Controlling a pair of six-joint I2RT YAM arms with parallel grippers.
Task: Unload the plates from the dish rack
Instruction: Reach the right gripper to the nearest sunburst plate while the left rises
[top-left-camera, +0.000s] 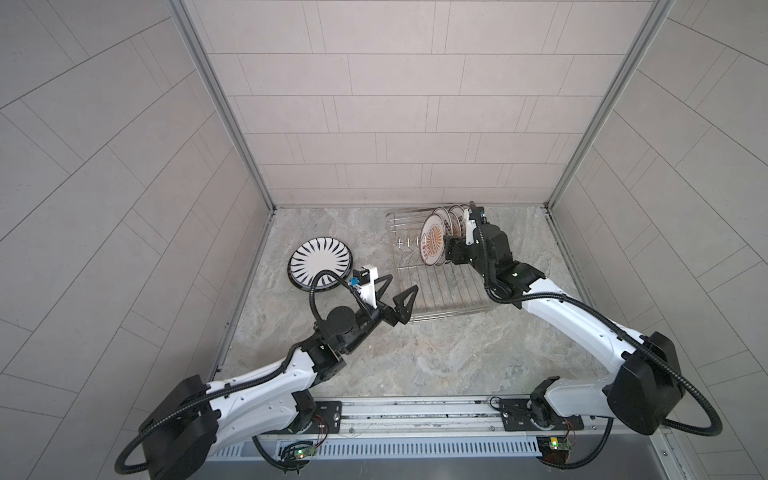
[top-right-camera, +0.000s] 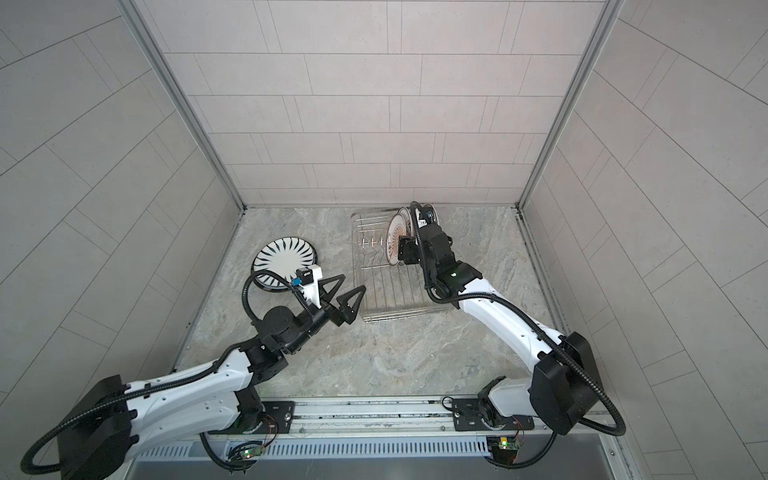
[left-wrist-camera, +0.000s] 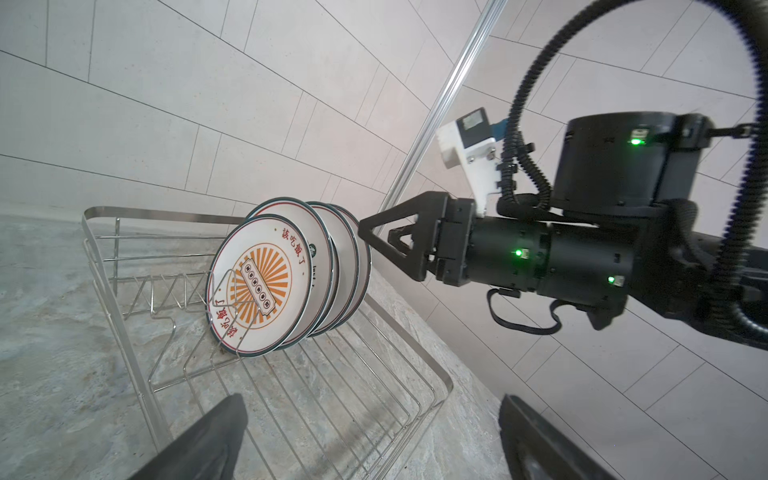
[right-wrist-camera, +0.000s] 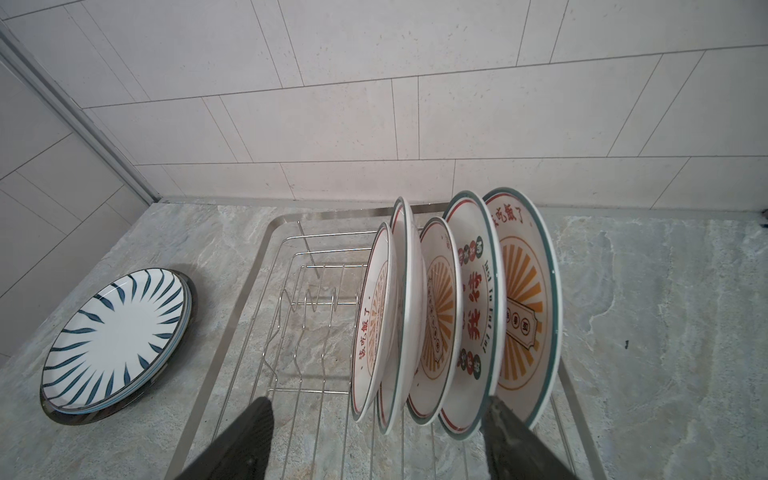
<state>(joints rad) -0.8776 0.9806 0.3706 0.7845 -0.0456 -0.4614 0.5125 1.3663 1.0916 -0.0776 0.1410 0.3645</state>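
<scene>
Wire dish rack (top-left-camera: 449, 299), glossy round plates (top-left-camera: 434, 243) upright, left hand (top-left-camera: 403, 282) and right hand (right-wrist-camera: 377, 401) both splayed.

In both top views the left arm (top-left-camera: 257, 374) stretches from the lower left toward mid-frame. The left gripper (top-left-camera: 404, 281) points right with its jaws spread wide, holding nothing. The right arm (top-left-camera: 573, 316) reaches from the lower right toward centre, wrist turned leftward, and the right gripper (right-wrist-camera: 377, 399) has its jaws apart.

Plates (right-wrist-camera: 469, 316) stand in the rack (top-left-camera: 449, 299) (another plate (top-left-camera: 320, 262) lies left).
</scene>
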